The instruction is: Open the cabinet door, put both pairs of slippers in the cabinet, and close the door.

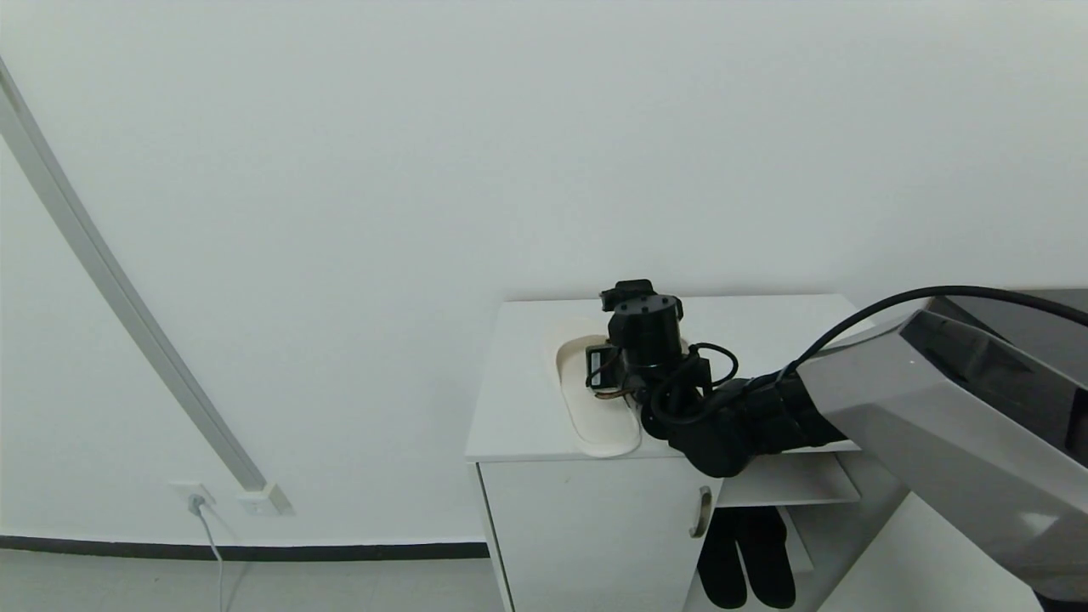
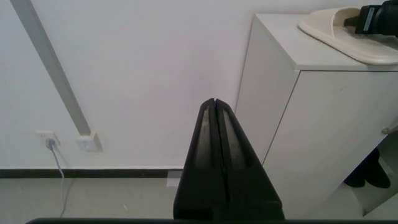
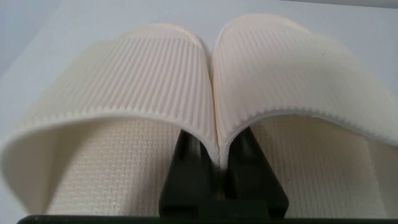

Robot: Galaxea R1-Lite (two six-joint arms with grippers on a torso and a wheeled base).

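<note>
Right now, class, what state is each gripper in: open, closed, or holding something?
Left gripper: closed, empty.
Right gripper: closed on the cream slippers, its fingers one inside each.

white cabinet (image 1: 586, 527) stands on the grey floor (image 1: 255, 586), back to the wall

cabinet top = the surface (image 1: 518, 416), flat, white

on the surface: one pair of cream slippers (image 1: 599, 429), soles down, side by side, inner strap edges touching. They sit toward the cabinet's front, the near end reaching the front edge

cabinet front, left half: door (image 1: 595, 544) shut, handle (image 1: 704, 512) at its inner edge

cabinet front, right half: open. White shelf (image 1: 786, 480) just under the top

below that shelf, inside the cabinet: pair of black slippers (image 1: 748, 561), pressed together, on the lower level. Can't tell exactly what they rest on
</note>
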